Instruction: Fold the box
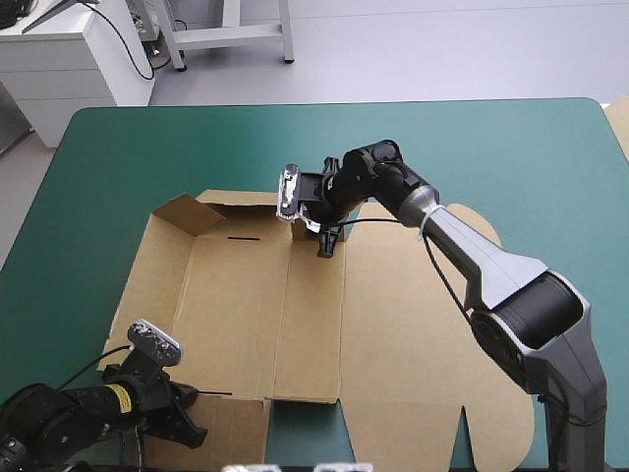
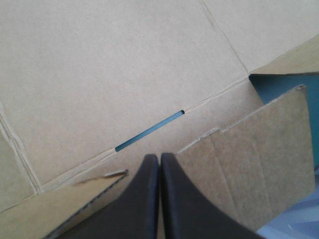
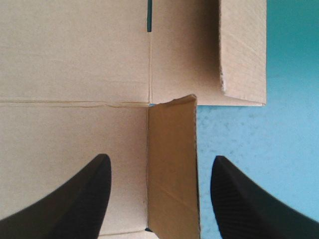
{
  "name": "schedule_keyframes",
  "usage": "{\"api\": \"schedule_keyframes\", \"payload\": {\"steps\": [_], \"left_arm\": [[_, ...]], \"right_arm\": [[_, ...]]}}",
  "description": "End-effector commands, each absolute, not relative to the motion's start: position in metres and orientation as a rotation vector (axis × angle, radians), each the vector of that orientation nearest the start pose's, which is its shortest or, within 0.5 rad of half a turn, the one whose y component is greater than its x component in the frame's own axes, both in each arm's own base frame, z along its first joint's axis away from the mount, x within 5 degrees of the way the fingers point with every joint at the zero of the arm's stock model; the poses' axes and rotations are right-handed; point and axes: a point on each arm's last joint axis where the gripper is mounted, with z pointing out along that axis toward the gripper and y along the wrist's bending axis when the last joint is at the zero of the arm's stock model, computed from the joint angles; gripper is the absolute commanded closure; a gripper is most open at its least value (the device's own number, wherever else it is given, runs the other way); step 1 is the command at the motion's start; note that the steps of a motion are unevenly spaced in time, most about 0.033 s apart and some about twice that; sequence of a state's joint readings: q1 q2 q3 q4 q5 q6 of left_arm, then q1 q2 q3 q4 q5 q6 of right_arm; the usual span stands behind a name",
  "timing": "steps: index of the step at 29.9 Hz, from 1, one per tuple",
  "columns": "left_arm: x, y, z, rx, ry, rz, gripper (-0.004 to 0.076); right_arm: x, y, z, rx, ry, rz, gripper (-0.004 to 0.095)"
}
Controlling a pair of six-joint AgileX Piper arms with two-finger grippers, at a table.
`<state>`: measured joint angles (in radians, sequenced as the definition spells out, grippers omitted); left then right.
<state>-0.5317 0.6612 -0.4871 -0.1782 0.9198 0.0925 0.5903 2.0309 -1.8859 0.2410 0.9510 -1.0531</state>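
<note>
The brown box lies as a cut sheet, mostly flat, on the teal-green cover. Its far-left corner flap stands raised. My right gripper hangs over the sheet's far edge near the middle. In the right wrist view the right gripper is open, and a small upright flap stands between its black fingers. My left gripper is low at the near-left corner. In the left wrist view the left gripper is shut on nothing beside a lifted flap, just short of a slot.
Bare teal-green cover lies beyond the box's far edge and along the table's left and right sides. The sheet's near flaps reach almost to the table's front edge. The right arm stretches diagonally across the right half of the box.
</note>
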Motion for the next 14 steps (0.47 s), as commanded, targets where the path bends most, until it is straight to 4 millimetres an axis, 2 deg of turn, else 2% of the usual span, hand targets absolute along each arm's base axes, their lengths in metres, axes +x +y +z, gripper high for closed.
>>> {"api": "schedule_keyframes", "payload": {"steps": [1,5,9,14], "left_arm": [[0.084,-0.066,0.262,0.693,2.439,-0.422,0.0731],[0.085,-0.067,0.262,0.691,2.432,-0.423,0.0731],[0.085,-0.067,0.263,0.692,2.422,-0.422,0.0731],[0.086,-0.067,0.263,0.696,2.407,-0.421,0.0731]], "right_arm": [[0.356,0.258,0.362,-1.631,1.723,0.098,0.0347],[0.345,0.243,0.392,-1.57,1.74,0.056,0.0387],[0.336,0.22,0.417,-1.483,1.783,0.017,0.0558],[0.336,0.174,0.425,-1.342,2.011,0.036,0.0774]]}}
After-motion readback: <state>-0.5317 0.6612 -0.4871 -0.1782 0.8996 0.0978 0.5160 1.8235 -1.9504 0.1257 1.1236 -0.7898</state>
